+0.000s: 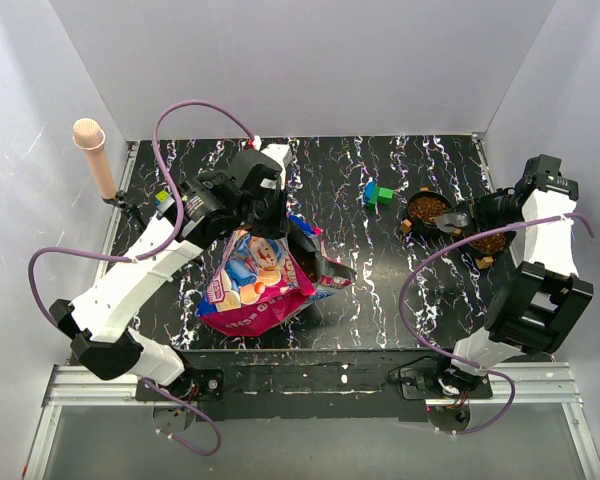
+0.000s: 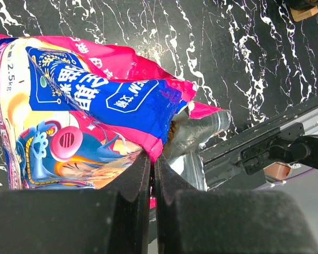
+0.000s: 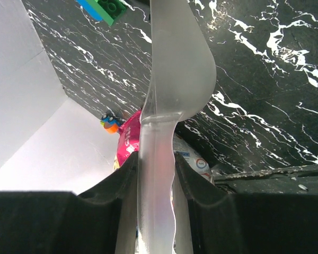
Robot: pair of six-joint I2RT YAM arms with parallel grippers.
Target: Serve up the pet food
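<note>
Readable on the pet food bag [image 2: 90,114], at the upper left of the left wrist view: "2.5kg", in dark print turned sideways on a pale patch. Just right of that, large white Chinese characters on the blue panel [image 2: 122,98], with a smaller white-outlined badge of Chinese text, too tilted to make out. In the top view, white lettering along the bag's pink lower edge, too small to read.

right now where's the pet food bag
In the top view the pet food bag sits left of centre by the near edge, clamped by the left end effector.
</note>
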